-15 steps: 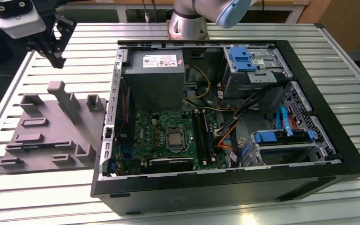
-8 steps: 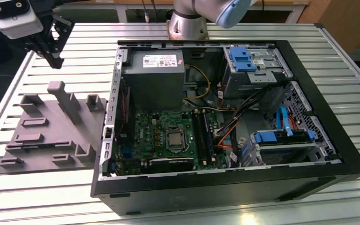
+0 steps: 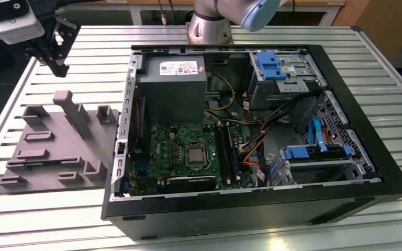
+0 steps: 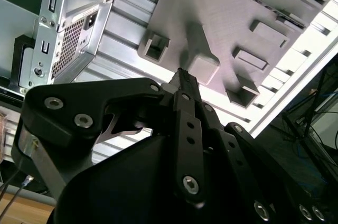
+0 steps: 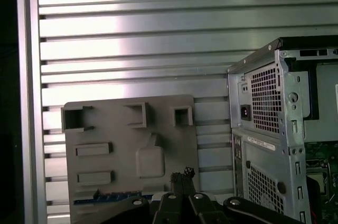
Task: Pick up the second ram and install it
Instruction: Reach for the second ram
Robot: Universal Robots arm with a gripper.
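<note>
And here we have the gripper (image 3: 60,69) high at the exterior view's left, fingers pressed together tip to tip with nothing between them. We see the same in both wrist views, where the two black fingers (image 4: 186,129) meet in one narrow point and carry nothing. It hangs in the air above the slatted metal table (image 3: 47,219), clear of everything.

Just below it lies the grey tray (image 3: 47,149), flat on the table, and its tall post (image 3: 71,110) is the nearest thing to the fingertips, though the two are apart. Square pockets and shallow slots stud the rest of the tray.

Now the second ram (image 5: 105,198): in the first wrist view we spot it as a thin bluish-green strip lying lengthwise on the tray, lower in view than the post and two of the slots, one end hidden behind the gripper body. It sits well apart from the fingertips, untouched.

Moving outward to the exterior view's right, the open computer case (image 3: 257,204) lies on its side just beside the tray. Inside we see the grey power supply (image 3: 169,89), and nearer the camera the green motherboard (image 3: 166,141) with its silver chip (image 3: 195,154). Dark slots run alongside that chip; we cannot tell what they hold.
</note>
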